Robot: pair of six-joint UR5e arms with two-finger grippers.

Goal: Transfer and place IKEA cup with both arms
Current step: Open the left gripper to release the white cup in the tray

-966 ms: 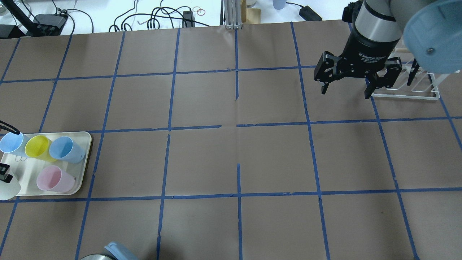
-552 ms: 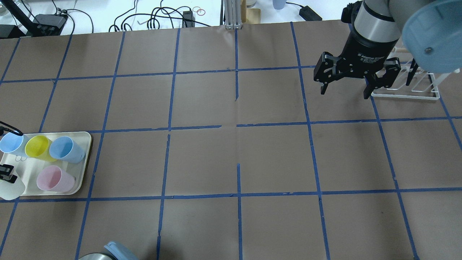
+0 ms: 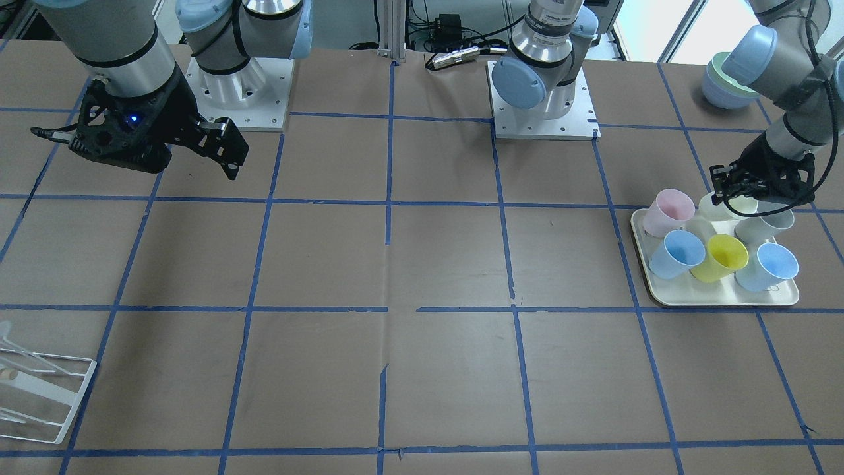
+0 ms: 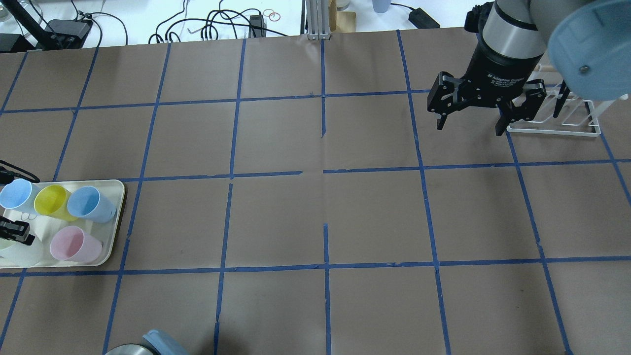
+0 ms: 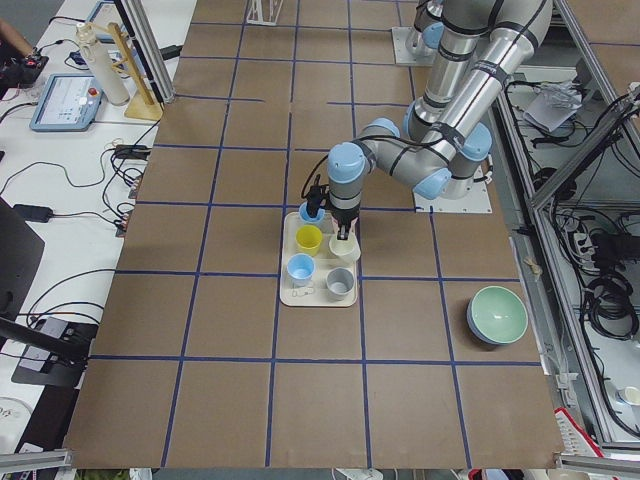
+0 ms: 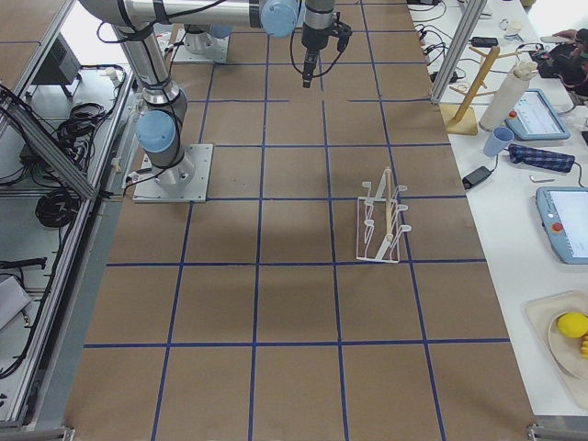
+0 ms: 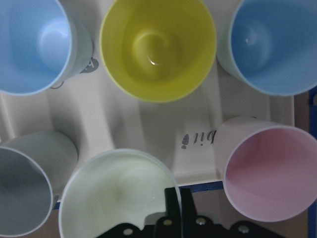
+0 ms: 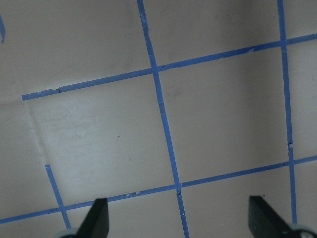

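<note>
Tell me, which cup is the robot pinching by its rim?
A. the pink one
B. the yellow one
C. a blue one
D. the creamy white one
D: in the left wrist view, the left end effector has its fingers closed together over the rim of the IKEA cup, which is the creamy white one.

IKEA cup [image 4: 24,254] beside cups [image 4: 88,203] on tray [image 4: 116,239], rack [image 4: 567,129] far right

"Adaptive Gripper" on right end effector [image 4: 470,128]
</note>
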